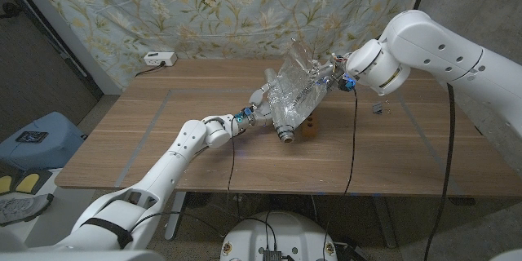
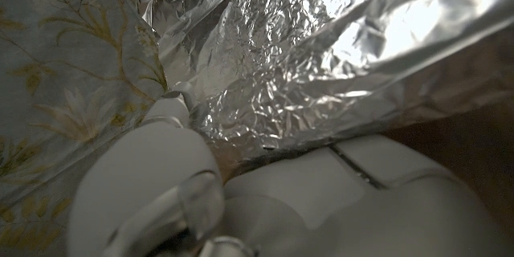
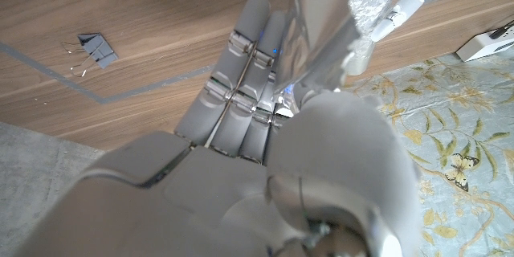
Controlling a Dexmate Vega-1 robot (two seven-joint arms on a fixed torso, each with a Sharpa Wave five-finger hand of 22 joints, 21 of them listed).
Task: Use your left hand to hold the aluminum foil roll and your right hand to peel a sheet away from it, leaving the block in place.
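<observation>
Crinkled silver foil is passing between the fingers of the right robot hand [image 1: 341, 79], which is pinching the free end of the foil sheet [image 1: 300, 81] and holding it lifted above the desk [image 1: 147, 130]; in the right wrist view the sheet [image 3: 321, 24] is running up past the closed fingers [image 3: 241, 88] of that robot hand [image 3: 265, 120]. From that grip the sheet is sloping down and away toward the left robot hand [image 1: 259, 108], widening into a wrinkled, shiny sail. At its lower end it is joining the aluminum foil roll [image 1: 281, 122], which is held up above the desk with one round end facing the near edge. The left robot hand is gripping the roll, its fingers wrapped around the side of it farthest from the right robot hand; in the left wrist view that robot hand [image 2: 201, 201] is sitting right against the crumpled foil [image 2: 321, 56]. Just beside the roll's near end, on the side toward the right robot hand, a small brown block [image 1: 311, 126] is sitting on the desk, partly shaded by the sheet. Farther out past the right robot hand, a binder clip [image 1: 379, 109] is lying on the wood, seen also in the right wrist view [image 3: 95, 46]. Well beyond both robot hands, at the far desk edge, a white power strip [image 1: 159, 58] is resting before the floral curtain [image 1: 204, 8].
</observation>
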